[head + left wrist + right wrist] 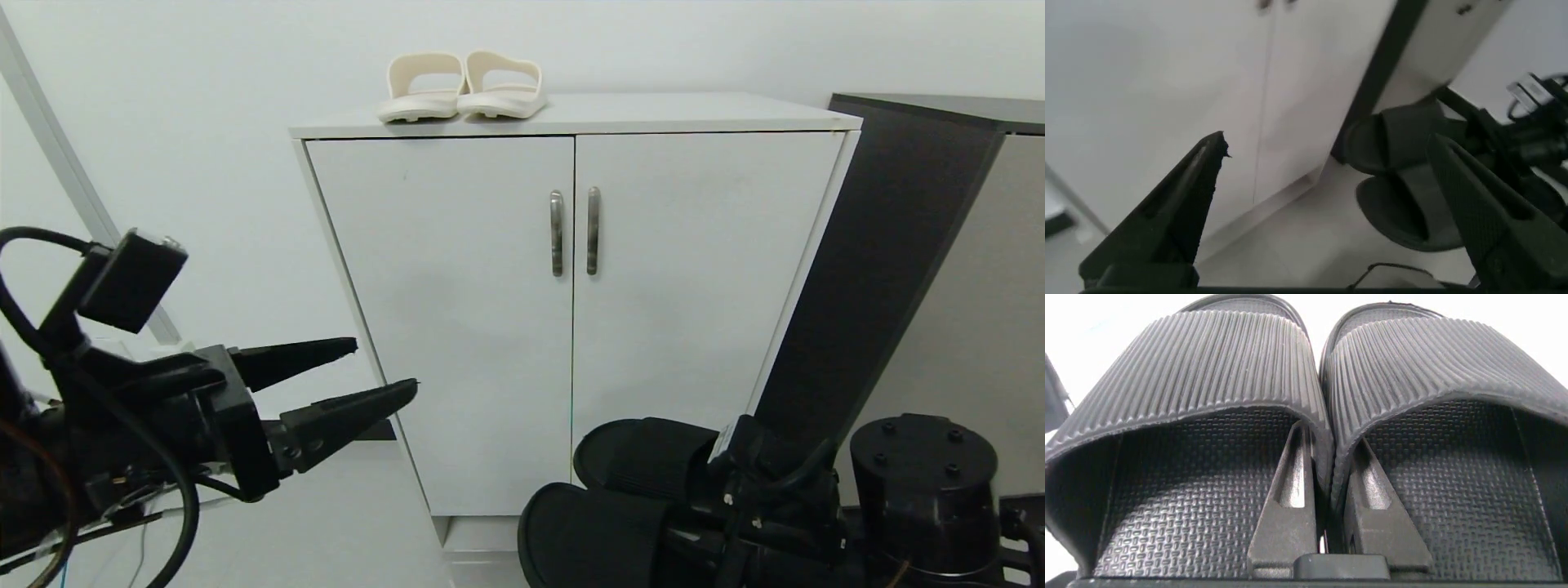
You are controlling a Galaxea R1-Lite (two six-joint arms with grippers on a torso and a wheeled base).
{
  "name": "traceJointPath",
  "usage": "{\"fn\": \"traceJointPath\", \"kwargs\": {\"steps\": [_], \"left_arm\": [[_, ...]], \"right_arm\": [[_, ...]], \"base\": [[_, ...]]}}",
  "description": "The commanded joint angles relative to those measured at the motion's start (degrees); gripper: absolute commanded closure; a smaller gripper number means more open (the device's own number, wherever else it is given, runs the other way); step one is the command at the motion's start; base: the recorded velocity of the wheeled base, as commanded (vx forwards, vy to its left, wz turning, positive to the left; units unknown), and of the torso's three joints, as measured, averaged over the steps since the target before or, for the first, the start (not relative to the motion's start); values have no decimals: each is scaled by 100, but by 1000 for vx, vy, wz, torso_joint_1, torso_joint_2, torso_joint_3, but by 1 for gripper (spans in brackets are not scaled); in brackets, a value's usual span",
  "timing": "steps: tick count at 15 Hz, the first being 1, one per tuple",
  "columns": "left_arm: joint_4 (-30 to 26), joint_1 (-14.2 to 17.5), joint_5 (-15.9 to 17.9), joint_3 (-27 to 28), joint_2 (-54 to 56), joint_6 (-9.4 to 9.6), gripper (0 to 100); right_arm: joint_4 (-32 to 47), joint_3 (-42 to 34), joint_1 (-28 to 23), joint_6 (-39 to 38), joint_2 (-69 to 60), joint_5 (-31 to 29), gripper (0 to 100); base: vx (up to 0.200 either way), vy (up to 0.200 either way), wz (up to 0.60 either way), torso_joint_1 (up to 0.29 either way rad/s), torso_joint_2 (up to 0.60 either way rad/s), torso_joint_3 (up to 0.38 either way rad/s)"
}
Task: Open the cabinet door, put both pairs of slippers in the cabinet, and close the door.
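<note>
We hold the black slippers (1208,392), with ribbed straps and cross-hatched rubbery footbeds. Our right gripper (1328,449) pinches their inner walls together, one finger in each shoe, low before the white cabinet (457,327). Its smooth doors are shut, with slim metal handles (557,233) at the middle. Moulded cream slippers (461,86) sit on top. Our left gripper (385,363) hangs spread near the cabinet's left edge.

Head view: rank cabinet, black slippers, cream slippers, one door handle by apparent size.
1. White two-door cabinet.
2. Black rubber slipper pair, enlarged by nearness to the camera.
3. Cream slipper pair.
4. Silver metal door handle.
</note>
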State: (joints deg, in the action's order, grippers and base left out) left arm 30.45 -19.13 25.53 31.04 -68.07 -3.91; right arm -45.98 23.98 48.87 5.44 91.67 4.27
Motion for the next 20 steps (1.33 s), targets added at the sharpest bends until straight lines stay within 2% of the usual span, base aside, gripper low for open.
{"fn": "traceJointPath", "kwargs": {"steps": [1, 3, 7, 12, 14, 15, 17, 20], "left_arm": [[286, -513, 5, 148, -373, 49, 0], [593, -715, -39, 394, -892, 40, 0], [637, -847, -197, 1089, -1771, 22, 0], [620, -1207, -83, 2275, -2685, 5, 0], [611, -1243, 22, 2688, -2984, -118, 0], [593, -1278, 216, 3110, -3283, -373, 0], [576, -1278, 436, 3567, -3590, -655, 0], [567, -1278, 840, 4121, -3933, -1208, 0]], "right_arm": [[2, -7, 8, 1, 8, 4, 100], [2, 2, 8, 1, 8, 4, 100], [2, -34, 17, 1, 0, 4, 100], [2, -34, 26, 1, 8, 4, 100], [2, -42, 17, 1, 17, 4, 100], [2, -51, 17, 1, 35, 4, 100], [-7, -60, 17, 1, 44, 4, 100], [-7, -51, 17, 1, 44, 4, 100]], "base": [[0, 0, 0, 0, 0, 0], [0, 0, 0, 0, 0, 0], [0, 0, 0, 0, 0, 0], [0, 0, 0, 0, 0, 0], [0, 0, 0, 0, 0, 0], [0, 0, 0, 0, 0, 0], [0, 0, 0, 0, 0, 0], [0, 0, 0, 0, 0, 0]]}}
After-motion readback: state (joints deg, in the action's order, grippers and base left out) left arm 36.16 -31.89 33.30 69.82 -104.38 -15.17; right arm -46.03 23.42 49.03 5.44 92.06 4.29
